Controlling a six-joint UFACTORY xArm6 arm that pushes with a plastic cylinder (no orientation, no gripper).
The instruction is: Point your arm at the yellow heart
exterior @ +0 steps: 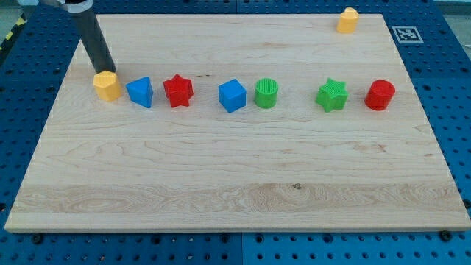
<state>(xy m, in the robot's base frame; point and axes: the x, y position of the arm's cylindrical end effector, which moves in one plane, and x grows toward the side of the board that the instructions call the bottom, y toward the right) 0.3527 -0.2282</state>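
Two yellow blocks show. One yellow block [107, 86], angular like a pentagon, lies at the view's left end of a row of blocks. The other yellow block [347, 20] lies alone near the view's top right edge of the board; it is too small to tell its shape for sure. My tip [104, 72] is at the top edge of the left yellow block and touches or nearly touches it. The dark rod slants up toward the view's top left. The top-right yellow block is far from my tip.
In the row to the right of the left yellow block lie a blue triangle [140, 92], a red star [178, 90], a blue cube [232, 96], a green cylinder [266, 93], a green star [332, 95] and a red cylinder [380, 95]. The wooden board [235, 184] lies on a blue perforated table.
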